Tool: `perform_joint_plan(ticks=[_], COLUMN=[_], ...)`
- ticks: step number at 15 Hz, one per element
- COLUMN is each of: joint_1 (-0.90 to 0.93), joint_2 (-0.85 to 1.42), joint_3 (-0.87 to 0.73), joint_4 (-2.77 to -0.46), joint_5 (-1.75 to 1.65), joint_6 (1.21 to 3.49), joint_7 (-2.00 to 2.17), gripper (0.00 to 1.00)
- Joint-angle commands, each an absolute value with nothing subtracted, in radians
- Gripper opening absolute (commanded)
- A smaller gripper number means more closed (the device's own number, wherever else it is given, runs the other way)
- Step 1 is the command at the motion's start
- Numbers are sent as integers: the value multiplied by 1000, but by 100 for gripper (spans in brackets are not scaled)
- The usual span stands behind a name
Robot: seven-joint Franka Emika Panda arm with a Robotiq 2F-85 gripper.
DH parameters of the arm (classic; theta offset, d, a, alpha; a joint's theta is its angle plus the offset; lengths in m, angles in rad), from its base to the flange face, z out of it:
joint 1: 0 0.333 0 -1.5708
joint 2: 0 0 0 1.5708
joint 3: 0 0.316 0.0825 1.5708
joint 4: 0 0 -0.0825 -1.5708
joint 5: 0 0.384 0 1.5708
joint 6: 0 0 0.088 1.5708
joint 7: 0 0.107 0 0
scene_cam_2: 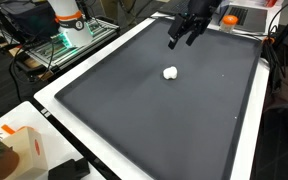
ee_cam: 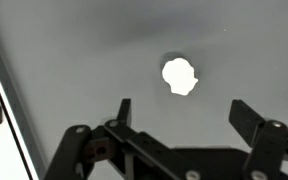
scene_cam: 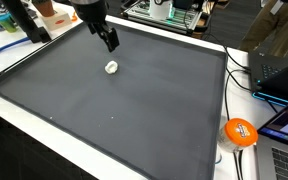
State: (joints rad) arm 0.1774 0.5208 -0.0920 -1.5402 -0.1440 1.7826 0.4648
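A small white lumpy object (scene_cam: 111, 68) lies on a large dark grey mat (scene_cam: 134, 110); it also shows in the other exterior view (scene_cam_2: 170, 73) and in the wrist view (ee_cam: 179, 76). My gripper (scene_cam: 111, 43) hangs above the mat, a little beyond the white object and apart from it; it also shows in an exterior view (scene_cam_2: 182, 37). In the wrist view the two black fingers (ee_cam: 182, 112) are spread wide with nothing between them, and the white object lies just past the fingertips.
The mat has a black rim (scene_cam: 44, 125). An orange round object (scene_cam: 240, 132) and cables lie off the mat's edge by a laptop (scene_cam: 284, 70). A white and orange box (scene_cam_2: 19, 150) and a black item (scene_cam_2: 69, 171) sit near a corner. Racks and clutter stand behind.
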Motion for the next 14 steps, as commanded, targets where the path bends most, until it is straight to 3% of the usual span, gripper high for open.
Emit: perform_joint_plan(ticks=[1,4,5,14], joint_1=[153,114,142,96], joint_2=[632,724,628,752], joint_3=[-76,-44,-59,-49], joint_4=[-1298,-1123,-1264,-1032], joint_5=[-158,-109,-142,-86], joint_6=[1510,1357,1431,1309], joint_7=[392,245,322,278], gripper=[100,100,100,100])
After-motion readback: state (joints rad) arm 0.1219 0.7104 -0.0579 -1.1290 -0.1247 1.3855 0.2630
